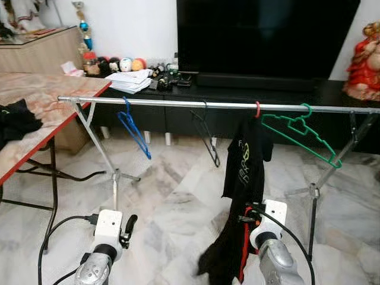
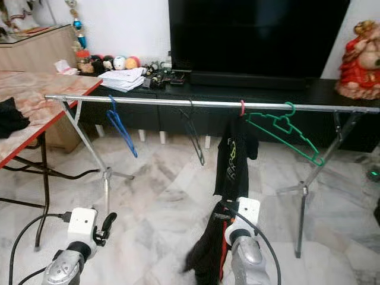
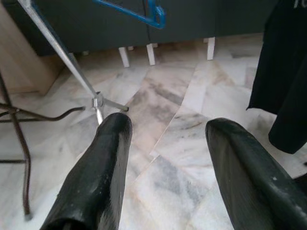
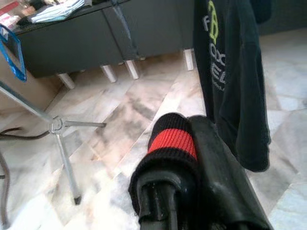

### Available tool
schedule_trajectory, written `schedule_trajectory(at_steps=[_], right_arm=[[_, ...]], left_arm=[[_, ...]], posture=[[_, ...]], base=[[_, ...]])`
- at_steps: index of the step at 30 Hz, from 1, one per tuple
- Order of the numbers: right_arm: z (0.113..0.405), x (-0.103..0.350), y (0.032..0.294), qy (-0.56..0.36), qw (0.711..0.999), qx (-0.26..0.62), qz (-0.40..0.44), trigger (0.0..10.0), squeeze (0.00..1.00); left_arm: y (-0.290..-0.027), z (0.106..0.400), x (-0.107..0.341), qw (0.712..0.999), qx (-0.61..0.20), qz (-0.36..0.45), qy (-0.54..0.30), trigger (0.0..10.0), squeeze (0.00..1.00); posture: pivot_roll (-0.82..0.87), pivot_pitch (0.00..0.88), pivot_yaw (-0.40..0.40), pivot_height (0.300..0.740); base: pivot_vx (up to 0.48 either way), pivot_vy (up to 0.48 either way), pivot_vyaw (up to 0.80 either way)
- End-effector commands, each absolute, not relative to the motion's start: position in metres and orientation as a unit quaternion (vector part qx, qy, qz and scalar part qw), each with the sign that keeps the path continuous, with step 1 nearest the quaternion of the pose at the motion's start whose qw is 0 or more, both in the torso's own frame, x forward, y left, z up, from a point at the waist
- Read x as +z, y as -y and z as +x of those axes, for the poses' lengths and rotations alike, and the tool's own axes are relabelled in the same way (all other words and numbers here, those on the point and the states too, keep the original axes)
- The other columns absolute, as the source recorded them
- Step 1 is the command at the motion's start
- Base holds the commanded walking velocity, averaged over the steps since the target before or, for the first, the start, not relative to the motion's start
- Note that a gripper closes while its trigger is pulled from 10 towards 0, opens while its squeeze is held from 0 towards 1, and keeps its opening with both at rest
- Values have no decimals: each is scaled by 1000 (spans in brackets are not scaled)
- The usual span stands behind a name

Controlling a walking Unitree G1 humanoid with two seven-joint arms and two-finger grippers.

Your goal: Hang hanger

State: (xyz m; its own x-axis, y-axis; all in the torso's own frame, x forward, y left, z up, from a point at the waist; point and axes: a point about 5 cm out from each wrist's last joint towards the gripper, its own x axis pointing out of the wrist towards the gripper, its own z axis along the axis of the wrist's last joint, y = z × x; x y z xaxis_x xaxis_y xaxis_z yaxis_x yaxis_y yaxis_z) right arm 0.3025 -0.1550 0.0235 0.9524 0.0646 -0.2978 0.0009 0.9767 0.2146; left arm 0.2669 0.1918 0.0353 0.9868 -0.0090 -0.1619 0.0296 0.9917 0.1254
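Observation:
A silver clothes rail (image 1: 178,103) crosses the room on folding legs. On it hang a blue hanger (image 1: 133,129), a black hanger (image 1: 205,133), a green hanger (image 1: 300,135) and a red hanger hook (image 1: 257,109) carrying a black shirt (image 1: 246,160) with pale lettering. The shirt hangs free beyond my right gripper (image 1: 248,217), which is shut on a separate black garment; in the right wrist view a red and black ribbed band (image 4: 171,139) lies pinched in the fingers. My left gripper (image 1: 127,228) hangs low to the left, open and empty, its fingers (image 3: 108,158) spread over the floor.
A red-edged table (image 1: 41,101) with dark clothing (image 1: 15,122) stands at the left. Behind the rail runs a low black TV cabinet (image 1: 273,89) with papers and ornaments. The rail's legs (image 1: 116,175) stand on the marble floor.

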Motion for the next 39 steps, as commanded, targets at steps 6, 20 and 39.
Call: schedule_trajectory(at_steps=[6,20,39], right_arm=[[308,30,141,-141,983,43,106,10000,0],[307,27,141,-148,983,49,94,10000,0],[307,32,132,-131,983,98,79,10000,0]], left_arm=[[-203,264,33,995,11,62,-84,10000,0],[-202,265,34,995,5,57,-80,10000,0],[-200,267,37,996,6,54,-75,10000,0]], posture=[[51,0,34,740],[50,0,34,740],[50,0,33,740]], base=[[0,0,0],[20,0,0],[314,0,306]])
